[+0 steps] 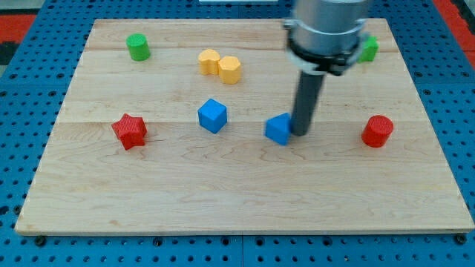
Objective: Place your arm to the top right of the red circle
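Note:
The red circle (378,130) is a short red cylinder at the view's right on the wooden board (245,200). My tip (301,133) stands at mid-board, well to the left of the red circle and about level with it. The tip touches or nearly touches the right side of a small blue block (278,128). The arm's grey body (329,26) hangs over the board's top right.
A blue cube (212,116) sits left of centre. A red star (130,130) lies at the left. A green cylinder (137,47) is at top left. Two yellow blocks (220,65) touch near top centre. A green block (368,49) shows partly behind the arm.

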